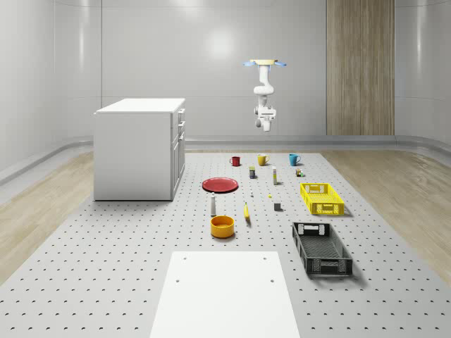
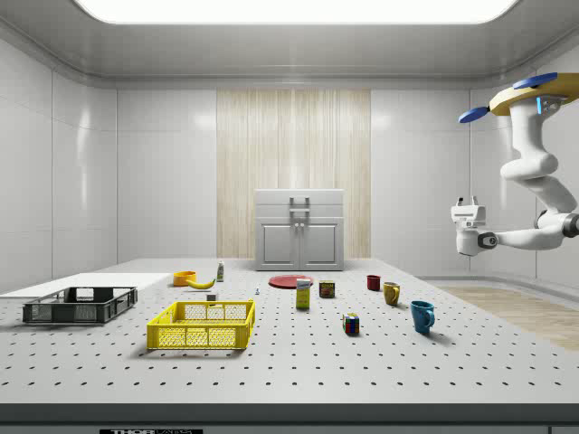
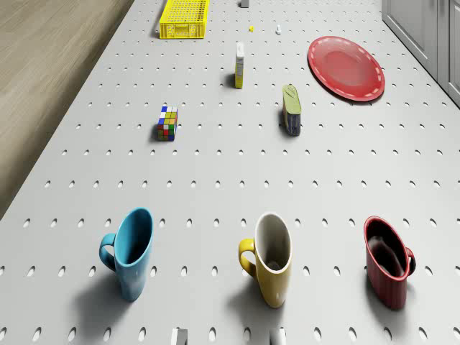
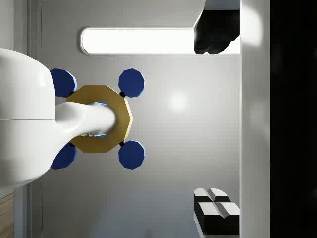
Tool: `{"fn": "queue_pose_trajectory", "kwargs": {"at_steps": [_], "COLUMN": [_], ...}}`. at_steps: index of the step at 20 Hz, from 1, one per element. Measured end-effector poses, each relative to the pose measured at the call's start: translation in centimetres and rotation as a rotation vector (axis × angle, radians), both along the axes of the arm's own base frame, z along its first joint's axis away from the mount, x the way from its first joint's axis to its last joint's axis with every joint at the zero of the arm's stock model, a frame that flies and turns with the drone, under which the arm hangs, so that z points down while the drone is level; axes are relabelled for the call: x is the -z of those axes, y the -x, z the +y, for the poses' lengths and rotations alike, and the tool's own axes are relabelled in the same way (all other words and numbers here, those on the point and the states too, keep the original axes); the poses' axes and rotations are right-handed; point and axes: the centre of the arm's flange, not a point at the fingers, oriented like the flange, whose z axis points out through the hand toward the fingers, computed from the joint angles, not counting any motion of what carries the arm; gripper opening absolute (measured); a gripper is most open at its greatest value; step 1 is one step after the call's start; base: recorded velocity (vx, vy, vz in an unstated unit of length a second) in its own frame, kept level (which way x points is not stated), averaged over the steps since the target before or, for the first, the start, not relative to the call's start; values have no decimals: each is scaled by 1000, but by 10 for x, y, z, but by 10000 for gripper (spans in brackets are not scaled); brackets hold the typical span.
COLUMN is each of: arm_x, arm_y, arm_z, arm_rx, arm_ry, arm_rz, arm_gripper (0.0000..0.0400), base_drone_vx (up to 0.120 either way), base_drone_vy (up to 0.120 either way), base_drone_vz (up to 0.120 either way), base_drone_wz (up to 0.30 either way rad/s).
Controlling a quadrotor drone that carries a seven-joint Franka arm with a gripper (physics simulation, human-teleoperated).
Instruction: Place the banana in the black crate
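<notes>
The banana [image 1: 246,211] is laid flat on the perforated table [image 1: 106,282], beside the orange bowl [image 1: 222,226], its long axis running toward the far wall in the whole-scene view. The black crate [image 1: 321,248] is set nearby, toward that view's right, with bare table between. The drone [image 1: 265,64] is seen hovering high over the table's far edge, beyond the 3 mugs [image 3: 269,256]. The gripper [image 2: 466,213] is hung well apart from the banana; whether its fingers are spread cannot be told. A long, open descent is judged necessary.
</notes>
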Motion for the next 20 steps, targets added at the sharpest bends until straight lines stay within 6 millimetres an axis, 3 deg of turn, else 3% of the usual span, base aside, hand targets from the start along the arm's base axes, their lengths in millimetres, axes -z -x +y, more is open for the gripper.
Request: {"fn": "queue_pose_trajectory", "kwargs": {"at_steps": [2, 10, 20], "arm_x": [-15, -66, -90], "arm_y": [3, 2, 0], "arm_z": [0, 0, 0], "arm_rx": [0, 0, 0], "arm_ry": [0, 0, 0], "arm_rz": [-2, -8, -16], "arm_gripper": [400, 400, 400], "base_drone_vx": [20, 120, 120], "base_drone_vy": [-120, -120, -120], "base_drone_vz": [0, 0, 0], "base_drone_wz": [0, 0, 0]}}
